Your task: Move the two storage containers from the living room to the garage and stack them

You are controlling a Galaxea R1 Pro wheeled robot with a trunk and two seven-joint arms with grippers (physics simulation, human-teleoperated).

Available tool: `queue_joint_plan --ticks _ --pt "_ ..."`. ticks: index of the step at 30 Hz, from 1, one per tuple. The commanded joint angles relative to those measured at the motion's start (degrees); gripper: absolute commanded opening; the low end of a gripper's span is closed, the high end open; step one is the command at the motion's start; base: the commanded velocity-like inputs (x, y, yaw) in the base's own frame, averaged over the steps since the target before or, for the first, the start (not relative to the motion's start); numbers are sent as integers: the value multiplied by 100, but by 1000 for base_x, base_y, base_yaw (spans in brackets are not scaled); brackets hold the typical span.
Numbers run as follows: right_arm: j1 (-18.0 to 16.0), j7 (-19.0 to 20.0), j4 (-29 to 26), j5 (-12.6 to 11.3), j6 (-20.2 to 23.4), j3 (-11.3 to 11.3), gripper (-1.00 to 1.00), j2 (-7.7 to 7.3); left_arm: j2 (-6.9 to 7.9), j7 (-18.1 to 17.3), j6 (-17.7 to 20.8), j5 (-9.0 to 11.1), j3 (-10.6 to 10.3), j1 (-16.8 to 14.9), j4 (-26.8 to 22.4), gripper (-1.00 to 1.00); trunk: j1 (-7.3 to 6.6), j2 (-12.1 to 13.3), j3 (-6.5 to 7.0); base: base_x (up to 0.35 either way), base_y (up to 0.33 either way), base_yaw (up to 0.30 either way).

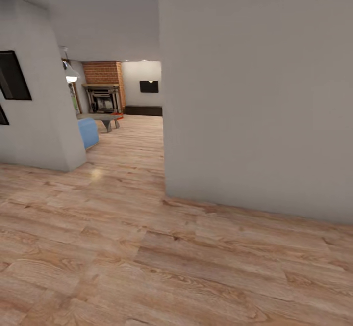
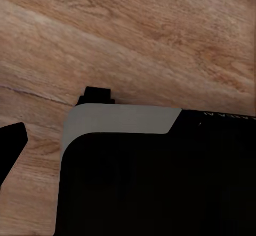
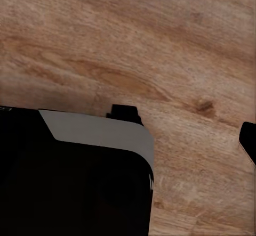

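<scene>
- The robot stands on a light wood floor [image 1: 147, 267] in a hallway. A big grey wall [image 1: 255, 95] is right ahead, and a smaller wall [image 1: 39, 134] is off to the left side.
- Between the two walls is an opening. Through it you can see the living room, far away, with a brick fireplace [image 1: 104, 93], a blue sofa [image 1: 88, 132] and a low grey bench [image 1: 104, 118].
- Right at the end of that bench there is a tiny orange-red bit [image 1: 119, 115]. I think this is one of the storage containers, but it is too small to be sure. I cannot make out the second one.
- My guess is that the robot is on its way to fetch the containers, so nothing has been picked up yet.
- The wrist views look down at the wood floor and the robot's dark base [image 2: 160, 182]. The arms seem to hang low by its sides, likely tucked in so they do not bump the walls while it drives.
- A dark tip shows at the edge of each wrist view, but I cannot tell if either end effector is spread or pressed together. Nothing is seen between the fingers.
- The orange-red bit is well away from both end effectors, across the hall and deep in the next room.
</scene>
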Motion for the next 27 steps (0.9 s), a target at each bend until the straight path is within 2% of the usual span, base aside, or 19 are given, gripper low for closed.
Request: queue_joint_plan --ticks 1,13,27 --pt "-7 -6 17 -51 -30 48 100 5 1 -29 -15 52 -2 -5 8 100 3 -3 -6 319 0 27" --pt "-7 -6 17 -55 -30 48 100 5 1 -29 -15 48 -2 -6 8 100 3 -3 -6 319 0 25" --pt "-10 -6 17 -87 -30 48 100 5 1 -29 -15 55 -2 -6 8 100 3 -3 -6 319 0 254"
